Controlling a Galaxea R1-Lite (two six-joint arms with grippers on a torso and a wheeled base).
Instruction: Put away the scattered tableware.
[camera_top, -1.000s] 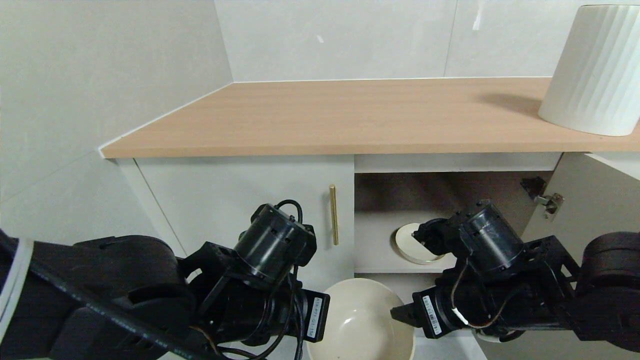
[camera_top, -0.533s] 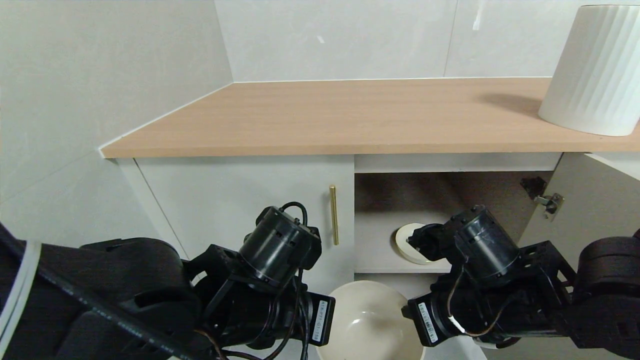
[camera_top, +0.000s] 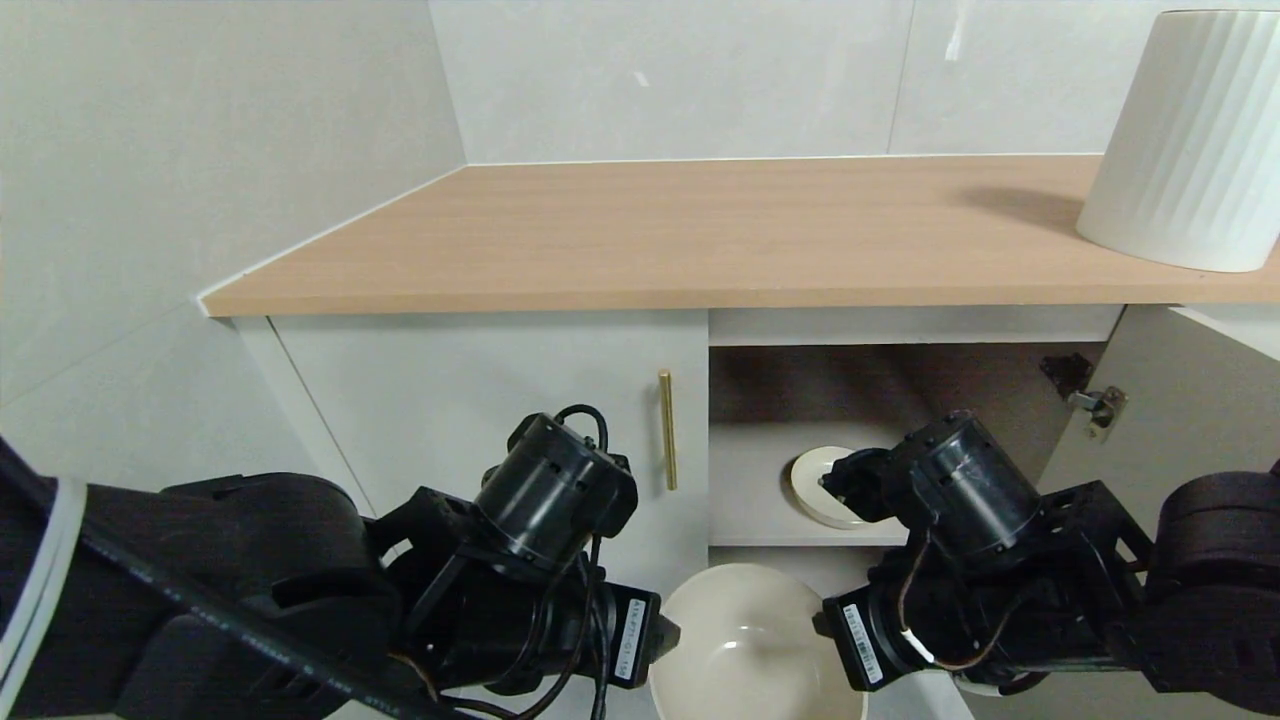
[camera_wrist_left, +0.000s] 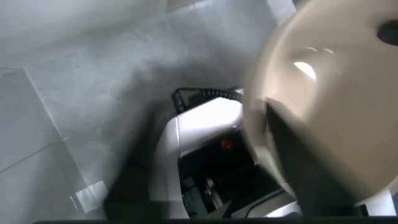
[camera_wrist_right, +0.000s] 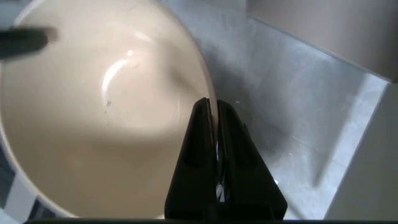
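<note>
The bowl (camera_top: 745, 650) (camera_wrist_right: 106, 124) (camera_wrist_left: 311, 62) hangs in front of the cabinet (camera_top: 480, 400), low before its open right half and below the front edge of its shelf (camera_top: 750, 490), mouth up. The right gripper (camera_top: 825, 625) (camera_wrist_right: 216, 109) pinches the bowl's rim on the side away from the cabinet's closed door (camera_top: 560, 380), one finger inside the wall and one outside. The left gripper (camera_top: 668, 635) is at the opposite rim, before that door's edge; it is open and does not grip. Inside the cabinet a plate (camera_top: 810, 495) lies on the shelf, partly hidden behind the right arm. A brass handle (camera_top: 666, 430) stands upright on the closed door. On top of the cabinet, the counter (camera_top: 700, 230) carries a white ribbed container (camera_top: 1190, 140) above the swung-open door (camera_top: 1180, 420).
</note>
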